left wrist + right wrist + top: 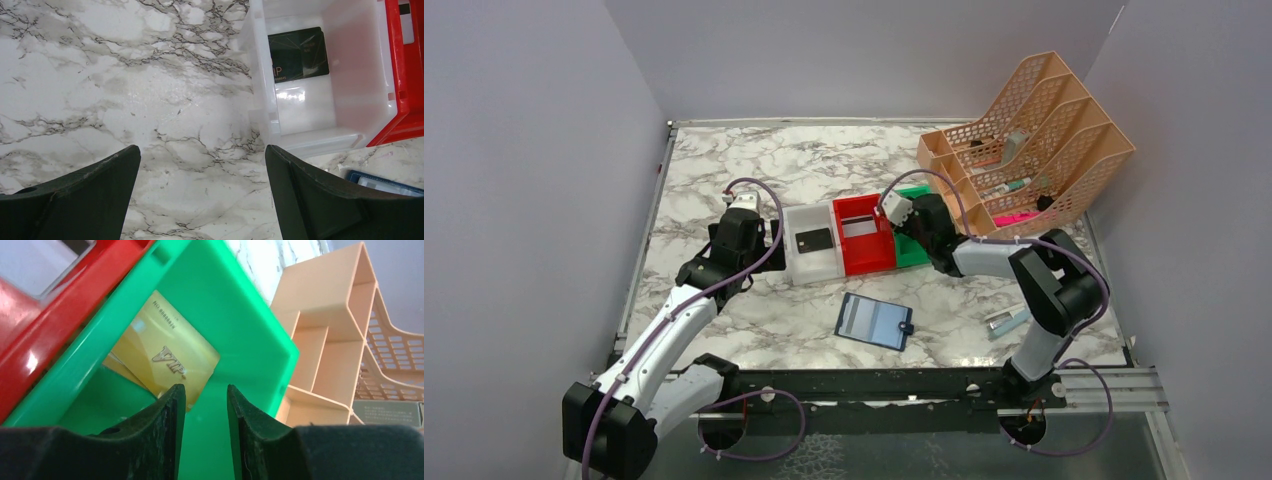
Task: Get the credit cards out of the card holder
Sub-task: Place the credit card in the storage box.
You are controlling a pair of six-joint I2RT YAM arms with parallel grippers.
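Left wrist: the left gripper point(202, 155) gapes wide and empty over bare bench point(100, 75). Beside it, the white bin point(260, 100) holds a black card point(298, 53). The red bin point(405, 100) is next along, and a corner of the holder point(385, 182) shows.

Right wrist: the right gripper point(205, 390) has its fingers a narrow gap apart, clamping nothing, inside the green bin point(240, 305). The gold card point(165, 357) lies there, one corner at a fingertip; whether they touch is unclear.

Top: the holder lies open near the bench's front edge, midway along. The bins sit in a row at the centre.
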